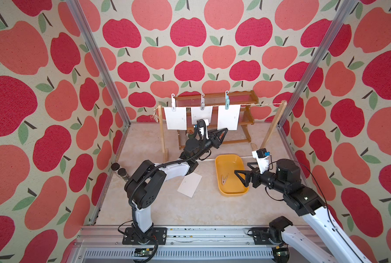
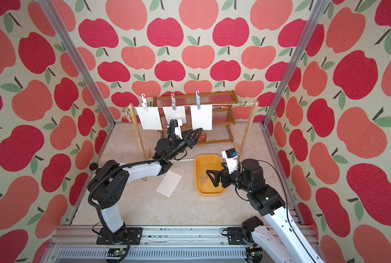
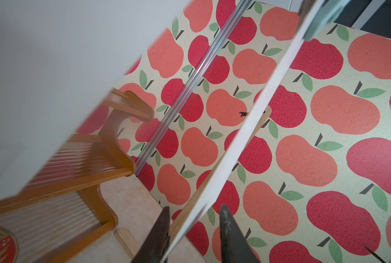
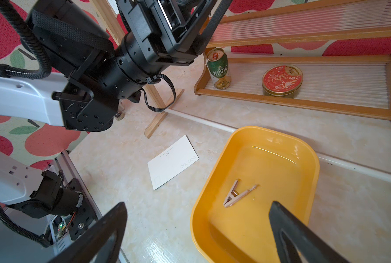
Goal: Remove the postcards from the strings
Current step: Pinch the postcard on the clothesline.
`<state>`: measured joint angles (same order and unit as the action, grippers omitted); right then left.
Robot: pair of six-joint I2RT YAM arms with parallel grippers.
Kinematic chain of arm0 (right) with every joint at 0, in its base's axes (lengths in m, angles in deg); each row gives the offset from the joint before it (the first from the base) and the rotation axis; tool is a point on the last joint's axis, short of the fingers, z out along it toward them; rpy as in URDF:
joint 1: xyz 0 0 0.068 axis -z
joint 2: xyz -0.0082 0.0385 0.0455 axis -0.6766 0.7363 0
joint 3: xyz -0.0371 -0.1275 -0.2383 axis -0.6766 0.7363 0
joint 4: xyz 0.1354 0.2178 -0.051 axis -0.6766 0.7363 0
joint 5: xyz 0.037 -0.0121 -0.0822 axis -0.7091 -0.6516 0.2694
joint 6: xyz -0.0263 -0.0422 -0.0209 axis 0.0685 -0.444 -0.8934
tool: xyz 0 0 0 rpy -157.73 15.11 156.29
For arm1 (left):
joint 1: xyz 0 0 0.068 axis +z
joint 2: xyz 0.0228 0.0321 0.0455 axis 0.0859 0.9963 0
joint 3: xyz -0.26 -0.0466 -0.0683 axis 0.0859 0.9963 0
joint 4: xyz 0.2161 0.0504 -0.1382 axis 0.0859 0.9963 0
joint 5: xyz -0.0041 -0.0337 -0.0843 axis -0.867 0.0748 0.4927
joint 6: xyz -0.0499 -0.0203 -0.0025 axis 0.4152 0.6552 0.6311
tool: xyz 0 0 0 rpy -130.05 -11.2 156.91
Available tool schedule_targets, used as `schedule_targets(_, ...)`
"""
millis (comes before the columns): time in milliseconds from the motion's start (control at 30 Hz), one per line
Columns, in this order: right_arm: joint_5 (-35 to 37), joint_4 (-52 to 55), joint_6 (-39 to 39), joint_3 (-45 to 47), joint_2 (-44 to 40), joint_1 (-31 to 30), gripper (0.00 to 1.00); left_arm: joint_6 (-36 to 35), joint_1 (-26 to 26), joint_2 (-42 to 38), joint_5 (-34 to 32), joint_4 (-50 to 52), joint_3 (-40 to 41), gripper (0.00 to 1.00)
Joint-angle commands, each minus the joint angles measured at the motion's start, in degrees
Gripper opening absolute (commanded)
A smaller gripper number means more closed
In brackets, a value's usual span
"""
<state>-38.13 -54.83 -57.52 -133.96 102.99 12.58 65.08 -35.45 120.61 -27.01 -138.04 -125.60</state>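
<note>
One of four off: loose postcard (image 1: 189, 184) flat on table (image 1: 167, 211), left of yellow tray (image 1: 219, 159). Three hang from string (image 1: 258, 104). Left gripper (image 1: 224, 131) straddles rightmost card (image 1: 228, 117) at its bottom edge (jaws apart, no pinch); right gripper (image 1: 240, 178) gaping, empty, over tray.

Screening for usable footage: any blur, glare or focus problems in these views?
Left wrist view: the nearest postcard is an out-of-focus grey blur filling much of the frame; the wallpaper behind is sharp. Right wrist view: bright glare streaks on the glossy yellow tray, otherwise crisp. Both top views: evenly lit, soft shadows, nothing blurred.
</note>
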Motion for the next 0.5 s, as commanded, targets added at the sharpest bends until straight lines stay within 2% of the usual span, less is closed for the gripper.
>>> schedule_targets(0, -0.7, -0.5, -0.6, -0.5, -0.2, -0.2, 0.99, 1.3, -0.3, -3.0, 0.6, -1.7, 1.6, 0.30)
schedule_targets(33, -0.8, -0.4, -0.5, -0.9, -0.1, -0.2, 0.99, 2.0, -0.3, -3.4, 0.5, -1.6, 2.0, 0.24)
schedule_targets(200, -0.6, 0.5, -1.5, -3.5, 0.4, -0.2, 0.99, 3.5, -0.3, -5.3, 1.9, 0.0, 3.0, 0.04)
schedule_targets(267, -1.1, 0.5, -1.8, -4.8, 1.0, -0.2, 0.99, 3.6, -0.3, -6.2, 1.9, 0.6, 3.6, 0.00)
schedule_targets(467, -2.9, 0.7, -2.5, -9.9, 3.0, -0.2, 0.99, 3.9, -0.2, -9.4, 2.6, 3.2, 5.3, 0.00)
